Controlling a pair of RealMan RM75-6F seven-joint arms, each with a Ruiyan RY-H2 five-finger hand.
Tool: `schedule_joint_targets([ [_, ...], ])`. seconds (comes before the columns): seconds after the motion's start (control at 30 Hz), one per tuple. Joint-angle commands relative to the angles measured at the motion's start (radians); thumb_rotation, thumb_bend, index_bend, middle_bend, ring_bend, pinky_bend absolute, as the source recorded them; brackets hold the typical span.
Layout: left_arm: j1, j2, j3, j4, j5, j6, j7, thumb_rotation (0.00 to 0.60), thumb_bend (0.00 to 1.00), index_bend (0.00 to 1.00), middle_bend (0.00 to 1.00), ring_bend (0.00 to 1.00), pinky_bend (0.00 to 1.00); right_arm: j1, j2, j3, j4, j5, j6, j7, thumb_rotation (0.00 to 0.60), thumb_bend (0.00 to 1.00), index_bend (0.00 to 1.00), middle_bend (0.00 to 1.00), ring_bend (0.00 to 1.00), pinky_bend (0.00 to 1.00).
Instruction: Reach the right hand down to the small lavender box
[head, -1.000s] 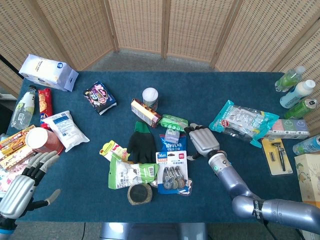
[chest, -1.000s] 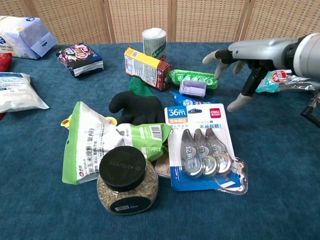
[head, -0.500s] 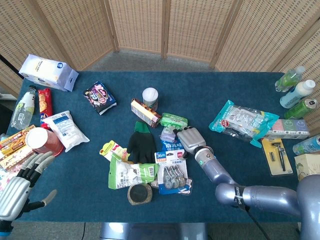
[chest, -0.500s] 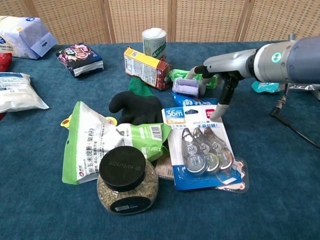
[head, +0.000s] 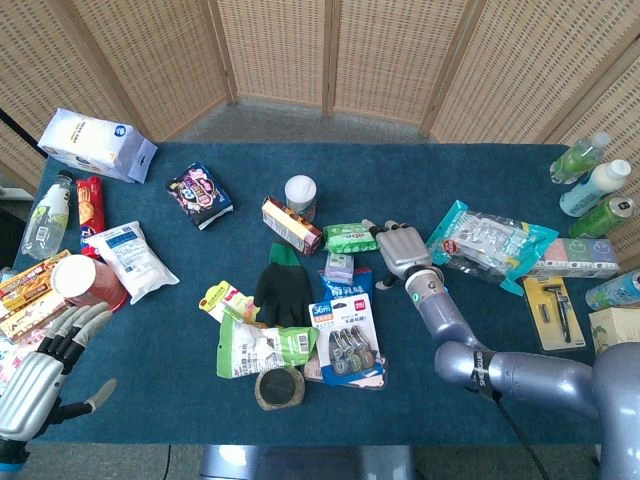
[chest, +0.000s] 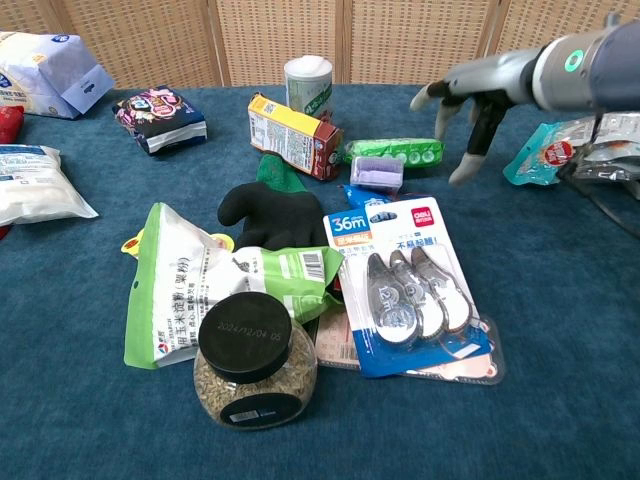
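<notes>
The small lavender box (head: 339, 266) (chest: 375, 172) lies mid-table, just in front of a green wrapped packet (chest: 393, 152) and behind the blue correction-tape card (chest: 408, 283). My right hand (head: 399, 250) (chest: 470, 95) hovers above the cloth to the right of the box, fingers spread and pointing down, holding nothing and not touching the box. My left hand (head: 40, 375) hangs open at the near left table edge, seen only in the head view.
Around the box lie a black glove (chest: 272, 212), an orange carton (chest: 293, 135), a white jar (chest: 308, 86), a green snack bag (chest: 210, 278) and a black-lidded jar (chest: 246, 360). A teal packet (head: 485, 243) and bottles (head: 592, 187) sit to the right.
My right hand, which was over the lavender box half a second ago, has lifted and drawn back to the right. The box, green packet and tape card have shifted slightly.
</notes>
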Motion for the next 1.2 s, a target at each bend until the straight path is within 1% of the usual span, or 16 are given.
schedule_joint_targets([
  [0.03, 0.005, 0.001, 0.003, 0.001, 0.002, 0.006, 0.0, 0.6, 0.36, 0.07, 0.08, 0.0, 0.0, -0.001, 0.033, 0.009, -0.014, 0.011, 0.018, 0.011, 0.587, 0.13, 0.0, 0.24, 0.11, 0.21],
  [0.1, 0.009, 0.001, 0.004, 0.003, 0.0, 0.012, -0.003, 0.6, 0.36, 0.07, 0.08, 0.0, 0.0, -0.01, 0.053, 0.02, -0.038, -0.008, 0.033, 0.034, 0.585, 0.13, 0.0, 0.24, 0.11, 0.21],
  [0.2, 0.008, -0.002, 0.003, 0.004, 0.001, 0.011, -0.005, 0.6, 0.36, 0.07, 0.08, 0.0, 0.0, -0.022, 0.051, 0.029, -0.04, -0.077, 0.051, 0.066, 0.586, 0.13, 0.0, 0.23, 0.1, 0.21],
  [0.3, 0.005, -0.005, 0.007, 0.002, 0.011, 0.004, 0.002, 0.6, 0.36, 0.07, 0.08, 0.0, 0.0, -0.027, 0.018, 0.039, -0.008, -0.143, 0.056, 0.102, 0.587, 0.13, 0.0, 0.23, 0.08, 0.21],
  [0.43, 0.011, -0.003, 0.012, -0.003, 0.017, 0.009, 0.011, 0.6, 0.36, 0.07, 0.08, 0.0, 0.0, -0.013, -0.034, 0.041, 0.057, -0.183, 0.041, 0.114, 0.587, 0.13, 0.0, 0.23, 0.08, 0.21],
  [0.53, 0.022, 0.0, 0.016, -0.004, 0.017, 0.023, 0.012, 0.6, 0.36, 0.07, 0.08, 0.0, 0.0, 0.007, -0.073, 0.046, 0.107, -0.181, 0.022, 0.109, 0.586, 0.13, 0.0, 0.23, 0.08, 0.21],
  [0.8, 0.043, 0.006, 0.025, 0.002, 0.021, 0.047, 0.014, 0.6, 0.36, 0.06, 0.07, 0.0, 0.0, 0.059, -0.175, 0.063, 0.244, -0.135, -0.018, 0.087, 0.588, 0.13, 0.0, 0.23, 0.07, 0.21],
  [1.07, 0.049, 0.01, 0.025, 0.017, 0.018, 0.058, -0.005, 0.6, 0.36, 0.06, 0.07, 0.0, 0.0, 0.08, -0.243, 0.062, 0.355, -0.095, -0.031, 0.056, 0.587, 0.12, 0.0, 0.22, 0.04, 0.21],
  [1.2, 0.053, 0.009, 0.024, 0.025, 0.015, 0.063, -0.014, 0.6, 0.36, 0.06, 0.07, 0.0, 0.0, 0.086, -0.27, 0.057, 0.398, -0.074, -0.037, 0.031, 0.589, 0.13, 0.0, 0.19, 0.04, 0.21],
])
